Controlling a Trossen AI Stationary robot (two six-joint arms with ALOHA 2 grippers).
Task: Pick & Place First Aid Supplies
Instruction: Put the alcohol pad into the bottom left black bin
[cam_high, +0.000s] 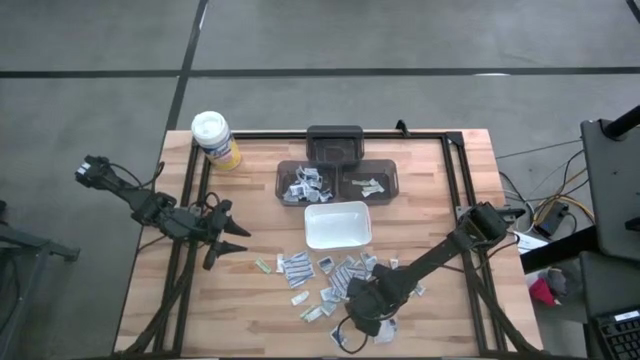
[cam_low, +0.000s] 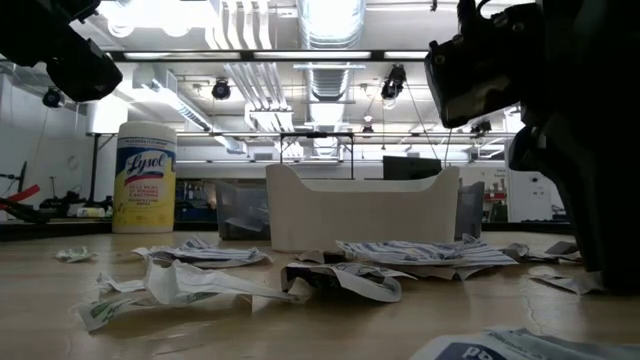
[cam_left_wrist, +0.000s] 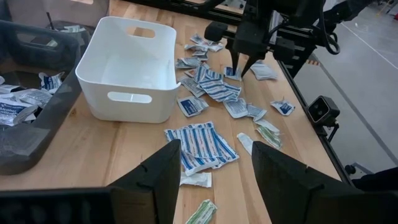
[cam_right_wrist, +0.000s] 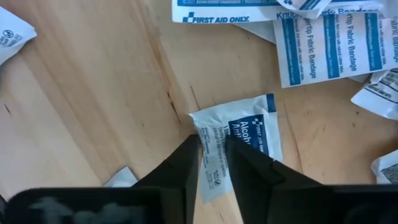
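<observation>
Several small white and blue first aid packets lie scattered flat on the wooden table, near of the empty white tray. My right gripper points straight down over one white and blue packet at the near right of the scatter. Its fingers stand a narrow gap apart, with a strip of that packet between them. My left gripper hovers open above the table's left side, clear of everything. My right gripper comes from above, pointing down, with its fingertips on the packet's short end; one is at that edge and one on the printed face. The packet lies flat on the table. Whether it is pinched, I cannot tell.
Two clear bins holding packets and a dark bin stand beyond the tray. A yellow canister with a white lid stands at the far left corner. Bare wood lies along the near left of the table.
</observation>
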